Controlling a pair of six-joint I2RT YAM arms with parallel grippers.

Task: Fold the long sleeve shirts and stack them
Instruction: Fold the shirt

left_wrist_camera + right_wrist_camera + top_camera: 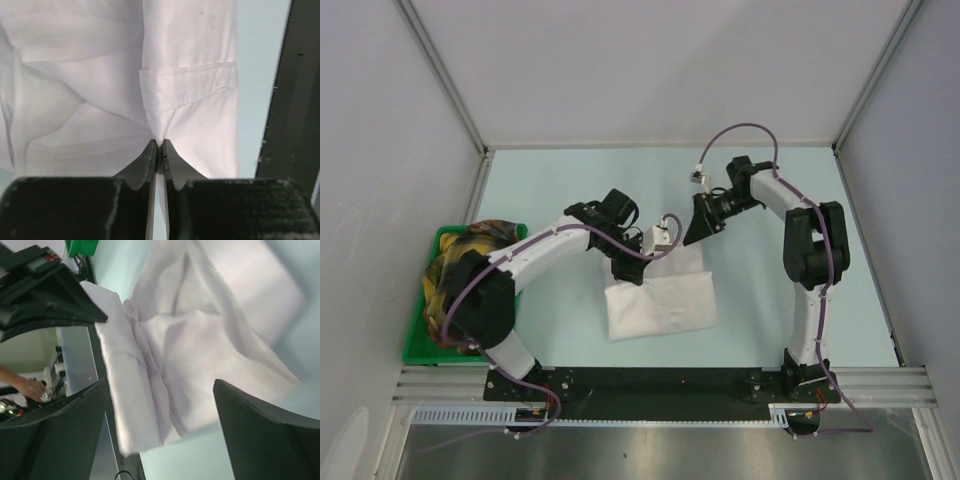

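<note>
A white long sleeve shirt point(660, 298) lies partly folded into a rough rectangle on the pale table, near the middle. My left gripper point(626, 268) is at its far left edge, shut on a pinch of the white cloth point(100, 95); the closed fingertips point(151, 156) grip it just below a cuff seam. My right gripper point(697, 233) hovers over the shirt's far right corner with its jaws wide open and nothing between them; the wrinkled shirt point(200, 350) lies below its fingers point(60, 430).
A green bin point(418, 340) at the table's left edge holds a heap of brown and yellow cloth point(460, 262). The left gripper point(50, 295) shows at the upper left of the right wrist view. Grey walls close in the table's far and side edges.
</note>
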